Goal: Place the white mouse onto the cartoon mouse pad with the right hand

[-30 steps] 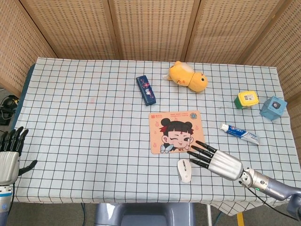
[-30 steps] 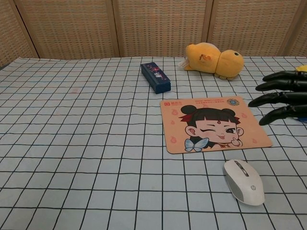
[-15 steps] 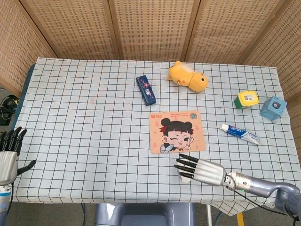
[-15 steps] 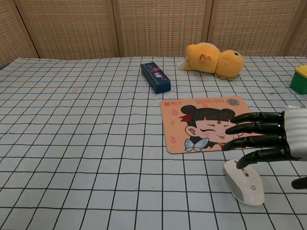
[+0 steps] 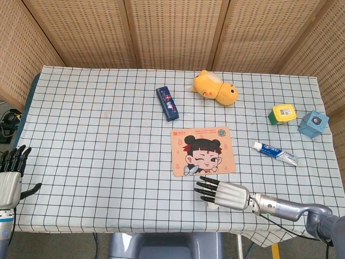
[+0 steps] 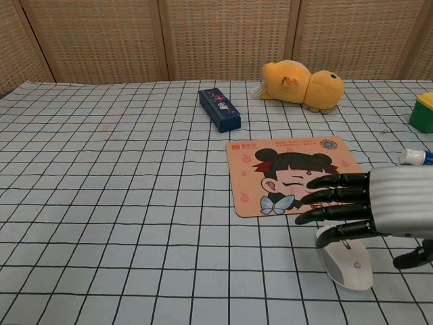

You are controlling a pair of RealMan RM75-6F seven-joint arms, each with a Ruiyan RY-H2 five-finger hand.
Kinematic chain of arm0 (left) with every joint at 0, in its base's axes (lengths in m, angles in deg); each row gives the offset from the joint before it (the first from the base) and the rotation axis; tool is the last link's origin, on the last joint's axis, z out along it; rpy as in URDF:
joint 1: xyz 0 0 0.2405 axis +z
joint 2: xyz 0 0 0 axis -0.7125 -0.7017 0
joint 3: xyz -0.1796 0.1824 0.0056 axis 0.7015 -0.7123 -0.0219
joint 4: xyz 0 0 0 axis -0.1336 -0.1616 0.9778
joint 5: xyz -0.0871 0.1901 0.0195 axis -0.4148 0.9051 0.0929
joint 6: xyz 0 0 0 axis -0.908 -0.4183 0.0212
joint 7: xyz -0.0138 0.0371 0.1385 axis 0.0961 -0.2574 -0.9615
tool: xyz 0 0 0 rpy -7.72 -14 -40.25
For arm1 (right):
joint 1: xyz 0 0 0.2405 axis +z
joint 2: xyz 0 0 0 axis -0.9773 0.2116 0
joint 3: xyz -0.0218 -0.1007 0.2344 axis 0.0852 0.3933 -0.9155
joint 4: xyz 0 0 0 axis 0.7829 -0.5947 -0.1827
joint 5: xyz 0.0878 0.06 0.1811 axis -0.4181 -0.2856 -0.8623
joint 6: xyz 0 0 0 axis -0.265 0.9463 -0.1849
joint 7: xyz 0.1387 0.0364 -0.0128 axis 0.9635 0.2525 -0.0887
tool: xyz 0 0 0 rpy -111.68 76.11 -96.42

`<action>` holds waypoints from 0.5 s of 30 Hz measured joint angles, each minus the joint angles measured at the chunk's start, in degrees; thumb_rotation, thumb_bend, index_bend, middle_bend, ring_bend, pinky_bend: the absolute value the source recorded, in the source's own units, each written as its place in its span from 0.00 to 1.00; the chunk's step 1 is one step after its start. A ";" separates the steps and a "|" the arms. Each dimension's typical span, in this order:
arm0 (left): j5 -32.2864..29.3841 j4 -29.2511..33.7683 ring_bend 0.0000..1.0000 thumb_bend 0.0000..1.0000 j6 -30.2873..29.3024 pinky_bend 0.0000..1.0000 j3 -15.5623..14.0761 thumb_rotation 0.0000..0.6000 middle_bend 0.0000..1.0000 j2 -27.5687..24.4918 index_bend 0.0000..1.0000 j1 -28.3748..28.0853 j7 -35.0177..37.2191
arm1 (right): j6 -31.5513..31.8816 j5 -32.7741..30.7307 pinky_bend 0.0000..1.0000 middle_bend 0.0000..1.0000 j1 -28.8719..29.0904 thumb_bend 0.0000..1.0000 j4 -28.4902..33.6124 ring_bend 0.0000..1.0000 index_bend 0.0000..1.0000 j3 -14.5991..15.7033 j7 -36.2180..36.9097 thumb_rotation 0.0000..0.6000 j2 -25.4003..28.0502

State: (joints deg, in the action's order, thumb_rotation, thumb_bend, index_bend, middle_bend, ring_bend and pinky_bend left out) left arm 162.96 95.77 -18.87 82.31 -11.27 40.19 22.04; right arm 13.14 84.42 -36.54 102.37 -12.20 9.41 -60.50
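Note:
The white mouse (image 6: 348,265) lies on the checked cloth just in front of the cartoon mouse pad (image 6: 270,172), off its near right corner. My right hand (image 6: 369,206) hovers flat over the mouse with its fingers (image 6: 325,198) stretched out to the left, holding nothing. From the head view the right hand (image 5: 223,193) covers most of the mouse (image 5: 213,204), below the pad (image 5: 202,151). My left hand (image 5: 9,175) hangs open at the table's left edge, far from both.
A blue box (image 5: 167,102) and a yellow plush toy (image 5: 215,88) lie behind the pad. A toothpaste tube (image 5: 275,152), a green-yellow block (image 5: 283,114) and a blue paper box (image 5: 313,123) sit to the right. The table's front edge runs close under the mouse.
My right hand has swung from beside the pad's right edge down and leftward until it is over the mouse. The mouse has not moved; the left hand barely shifted.

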 measured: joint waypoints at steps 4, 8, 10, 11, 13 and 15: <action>-0.62 -0.27 0.00 0.00 0.62 0.00 0.23 1.00 0.00 -0.03 0.00 -0.17 0.41 | -1.09 -0.55 0.00 0.12 0.87 0.06 0.16 0.00 0.25 0.35 -0.30 1.00 -0.40; -1.08 -0.54 0.00 0.00 1.07 0.00 0.33 1.00 0.00 -0.02 0.00 -0.26 0.84 | -1.79 -0.81 0.00 0.11 1.28 0.07 0.34 0.00 0.25 0.66 -0.96 1.00 -0.65; -1.21 -0.61 0.00 0.00 1.20 0.00 0.38 1.00 0.00 -0.03 0.00 -0.31 1.02 | -2.60 -1.05 0.00 0.10 1.48 0.08 0.55 0.00 0.25 0.86 -1.57 1.00 -0.72; -1.24 -0.60 0.00 0.00 1.22 0.00 0.38 1.00 0.00 -0.03 0.00 -0.32 1.03 | -2.87 -1.16 0.00 0.09 1.56 0.08 0.67 0.00 0.25 0.94 -1.89 1.00 -0.74; -1.32 -0.58 0.00 0.00 1.31 0.00 0.40 1.00 0.00 -0.01 0.00 -0.37 1.03 | -3.51 -1.52 0.00 0.08 1.73 0.08 1.06 0.00 0.24 1.10 -2.45 1.00 -0.76; -1.38 -0.60 0.00 0.00 1.40 0.00 0.36 1.00 0.00 0.02 0.00 -0.38 0.98 | -3.87 -1.84 0.00 0.08 1.93 0.08 1.57 0.00 0.24 1.22 -2.91 1.00 -0.77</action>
State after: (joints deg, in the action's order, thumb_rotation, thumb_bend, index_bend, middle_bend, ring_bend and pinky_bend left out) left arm 161.59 95.17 -17.47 82.67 -11.26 39.81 23.03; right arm 9.28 82.58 -34.61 103.94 -10.98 6.51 -61.27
